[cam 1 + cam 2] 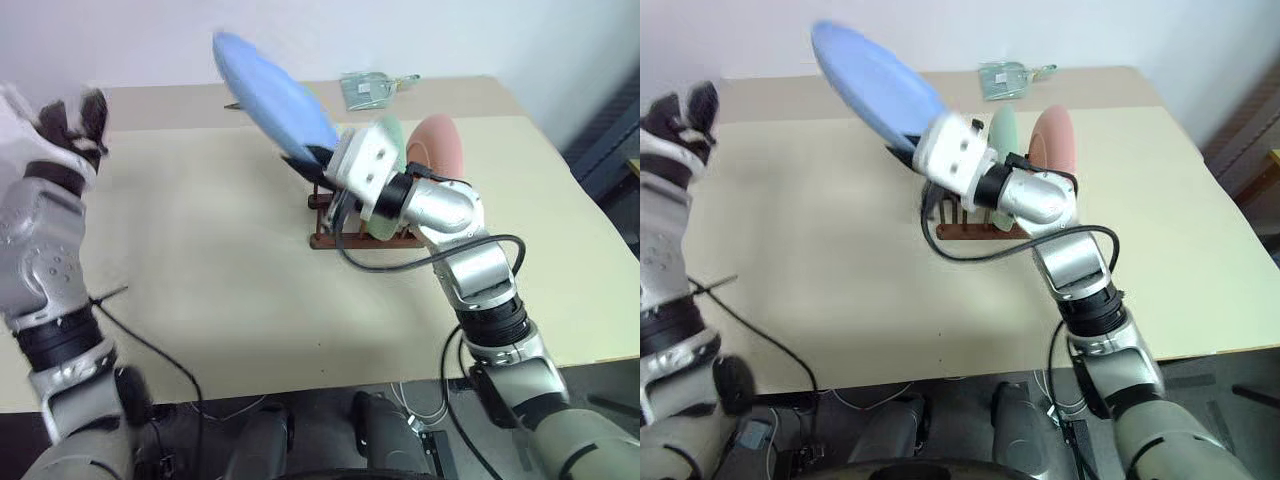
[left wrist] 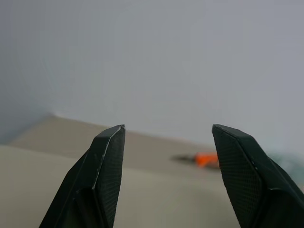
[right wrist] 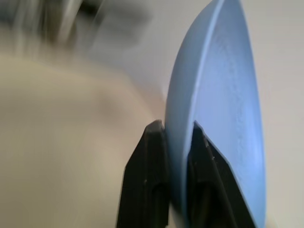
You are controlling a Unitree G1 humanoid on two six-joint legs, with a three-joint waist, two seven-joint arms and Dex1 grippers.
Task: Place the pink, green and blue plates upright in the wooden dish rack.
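My right gripper [image 1: 318, 156] is shut on the rim of the blue plate [image 1: 268, 95], which it holds tilted in the air just above the left end of the wooden dish rack [image 1: 330, 238]. In the right wrist view its two fingers [image 3: 151, 156] pinch the blue plate [image 3: 223, 104] by the edge. The green plate [image 1: 392, 140] and the pink plate [image 1: 440, 148] stand upright in the rack behind my right wrist. Far to the left my left gripper [image 1: 75, 118] hangs raised over the table, open, with nothing between its fingers [image 2: 107, 166].
The rack stands on a beige table [image 1: 200, 260]. A greenish packet [image 1: 368, 88] lies near the far edge of the table. A small orange object [image 2: 205, 159] lies far off on the table in the left wrist view. Black cables [image 1: 150, 350] trail over the near edge.
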